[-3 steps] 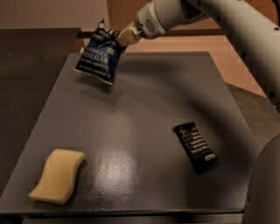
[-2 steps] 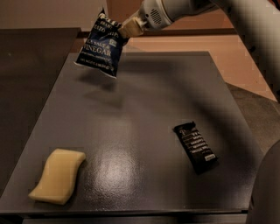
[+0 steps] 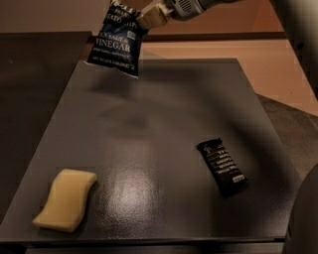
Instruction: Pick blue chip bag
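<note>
The dark grey table (image 3: 164, 114) fills most of the view. The robot's pale arm (image 3: 191, 6) reaches in from the upper right, above the table's far edge. The blue chip bag (image 3: 114, 44) hangs in the air over the far left corner, clear of the top, with its "VINEGAR" lettering facing the camera. The gripper (image 3: 149, 19) is clamped on the bag's upper right corner, so the foil dangles at a tilt below and to the left of it. That hold looks thin: a corner pinch on crinkly foil could slip, so the lift is probably best finished slowly and straight up, without swinging. Near the front left lies a pale yellow sponge (image 3: 65, 199), and right of centre a narrow black snack bar (image 3: 222, 166), both well apart from the bag. The tabletop is smooth with a dull sheen. Beyond it are a tan floor (image 3: 238, 47) and a dark strip along the wall.
</note>
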`<state>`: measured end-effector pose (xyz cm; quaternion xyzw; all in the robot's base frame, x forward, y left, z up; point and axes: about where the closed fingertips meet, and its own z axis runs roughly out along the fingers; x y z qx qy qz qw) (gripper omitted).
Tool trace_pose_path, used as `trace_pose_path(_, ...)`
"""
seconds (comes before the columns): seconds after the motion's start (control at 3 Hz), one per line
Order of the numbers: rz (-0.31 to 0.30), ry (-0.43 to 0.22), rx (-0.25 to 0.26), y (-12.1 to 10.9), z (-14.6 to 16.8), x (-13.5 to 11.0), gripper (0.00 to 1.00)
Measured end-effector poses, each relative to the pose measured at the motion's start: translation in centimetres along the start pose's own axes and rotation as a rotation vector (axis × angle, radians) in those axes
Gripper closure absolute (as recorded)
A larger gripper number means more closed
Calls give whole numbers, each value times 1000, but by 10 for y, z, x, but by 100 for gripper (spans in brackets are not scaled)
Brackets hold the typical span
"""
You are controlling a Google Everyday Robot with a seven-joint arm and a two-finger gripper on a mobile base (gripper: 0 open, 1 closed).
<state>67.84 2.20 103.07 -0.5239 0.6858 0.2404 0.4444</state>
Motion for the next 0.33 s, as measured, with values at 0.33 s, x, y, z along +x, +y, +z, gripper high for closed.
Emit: trace_pose_path(0.33, 0, -1, 0, 0, 0, 0, 100)
